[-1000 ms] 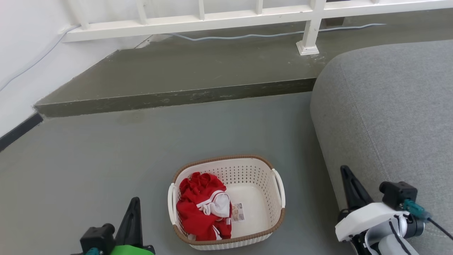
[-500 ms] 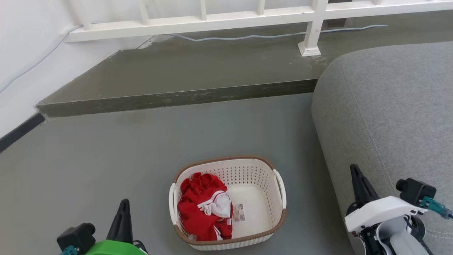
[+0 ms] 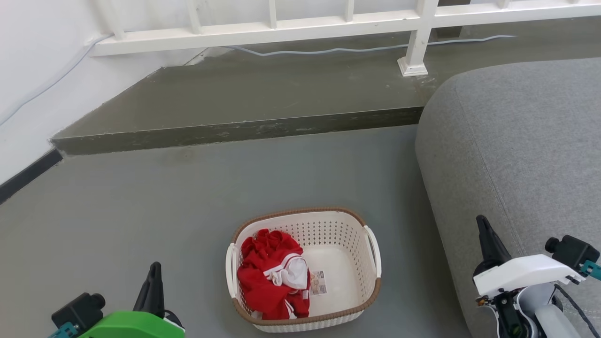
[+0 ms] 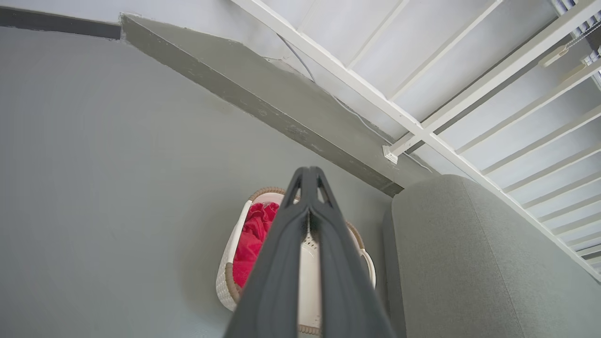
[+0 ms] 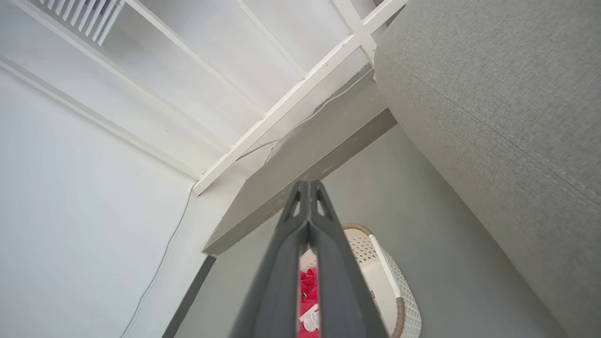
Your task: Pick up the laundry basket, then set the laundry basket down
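The laundry basket (image 3: 346, 263) stands on the grey floor near the bottom middle of the head view, cream-white and perforated with a brown rim and white side handles. A red and white garment (image 3: 270, 277) fills its left half and a small paper label lies on its bottom. My left gripper (image 3: 154, 268) is shut, off to the basket's lower left, apart from it. My right gripper (image 3: 481, 220) is shut, to the basket's right, over the sofa's edge. The basket (image 4: 225, 281) lies behind the left gripper (image 4: 307, 170) in the left wrist view, and the basket (image 5: 399, 300) below the right gripper (image 5: 307, 183).
A grey sofa (image 3: 516, 150) bounds the right side, close to the basket. A raised dark step (image 3: 244, 126) runs across behind, with a white railing (image 3: 300, 26) and a pale cable on it. A white wall with a dark skirting (image 3: 23, 176) is at the left.
Both grippers have drawn outward, away from the basket: the left one to the left, the right one to the right. The head view has shifted slightly. The basket stays on the floor.
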Available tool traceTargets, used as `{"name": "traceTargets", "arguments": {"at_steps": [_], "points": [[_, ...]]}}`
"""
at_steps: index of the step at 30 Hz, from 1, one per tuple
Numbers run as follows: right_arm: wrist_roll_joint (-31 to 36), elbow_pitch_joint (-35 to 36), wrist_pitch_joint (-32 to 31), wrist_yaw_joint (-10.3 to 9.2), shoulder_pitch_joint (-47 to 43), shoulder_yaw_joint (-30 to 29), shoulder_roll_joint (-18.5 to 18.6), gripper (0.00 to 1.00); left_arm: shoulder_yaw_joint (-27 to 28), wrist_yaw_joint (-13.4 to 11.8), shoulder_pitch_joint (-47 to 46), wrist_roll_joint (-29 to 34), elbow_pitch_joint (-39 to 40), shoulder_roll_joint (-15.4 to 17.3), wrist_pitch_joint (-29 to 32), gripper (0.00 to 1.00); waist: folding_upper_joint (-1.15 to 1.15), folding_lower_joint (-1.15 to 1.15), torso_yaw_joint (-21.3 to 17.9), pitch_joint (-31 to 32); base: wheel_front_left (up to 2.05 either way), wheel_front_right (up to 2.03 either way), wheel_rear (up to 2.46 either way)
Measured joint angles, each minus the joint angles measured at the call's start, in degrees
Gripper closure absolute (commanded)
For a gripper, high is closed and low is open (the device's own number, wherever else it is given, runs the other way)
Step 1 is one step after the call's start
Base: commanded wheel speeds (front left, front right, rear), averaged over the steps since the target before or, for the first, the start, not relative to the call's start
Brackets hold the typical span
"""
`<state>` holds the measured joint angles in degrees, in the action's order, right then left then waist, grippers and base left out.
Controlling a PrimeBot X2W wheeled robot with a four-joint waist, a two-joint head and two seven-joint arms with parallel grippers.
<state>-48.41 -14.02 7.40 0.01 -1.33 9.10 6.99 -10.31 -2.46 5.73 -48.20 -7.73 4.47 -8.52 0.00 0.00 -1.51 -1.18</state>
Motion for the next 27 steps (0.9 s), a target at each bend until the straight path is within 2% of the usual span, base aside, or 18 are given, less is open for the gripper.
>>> {"name": "traceTargets", "arguments": {"at_steps": [27], "points": [[-21.5, -0.4, -5.0, 3.01, 2.1, -6.1, -1.2, 1.00, 4.2, 3.7, -3.4, -22.6, -2.9, 0.6, 4.9, 1.00, 0.00, 0.00, 0.7, 0.4, 0.00, 0.00, 0.00]]}}
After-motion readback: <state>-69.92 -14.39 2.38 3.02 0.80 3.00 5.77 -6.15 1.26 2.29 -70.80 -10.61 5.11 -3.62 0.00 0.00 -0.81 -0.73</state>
